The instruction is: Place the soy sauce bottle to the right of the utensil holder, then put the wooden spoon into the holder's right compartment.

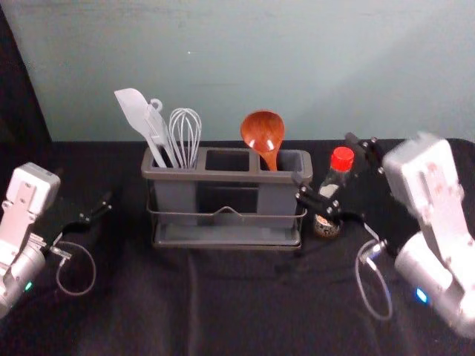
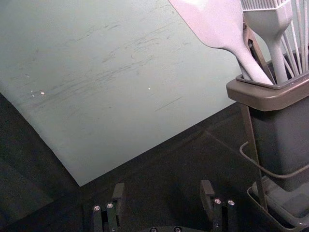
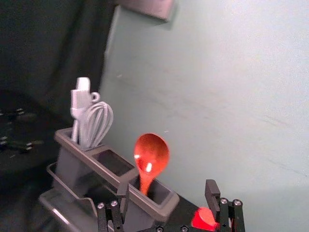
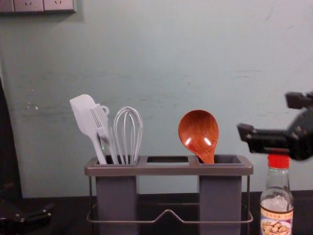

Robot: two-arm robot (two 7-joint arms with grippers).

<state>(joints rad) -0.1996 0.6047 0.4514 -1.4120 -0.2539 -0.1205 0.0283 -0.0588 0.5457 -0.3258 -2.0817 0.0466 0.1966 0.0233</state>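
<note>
The wooden spoon [image 1: 263,133] stands bowl up in the right compartment of the grey utensil holder [image 1: 223,176]. The soy sauce bottle [image 1: 326,224], red-capped, is upright just right of the holder; its label [image 4: 277,221] faces the chest camera. My right gripper [image 1: 326,167] is open above and around the bottle's top area, with nothing held; in the right wrist view, the red cap [image 3: 204,220] lies low beside one finger of the gripper [image 3: 167,193]. My left gripper [image 1: 98,211] is idle left of the holder, its fingers apart in the left wrist view [image 2: 163,191].
A white spatula [image 4: 84,113], a brush [image 4: 100,120] and a whisk [image 4: 128,132] stand in the holder's left compartment. The holder's wire frame [image 4: 167,212] runs along its front. Behind the black-covered table [image 1: 223,297] rises a pale green wall [image 1: 252,59].
</note>
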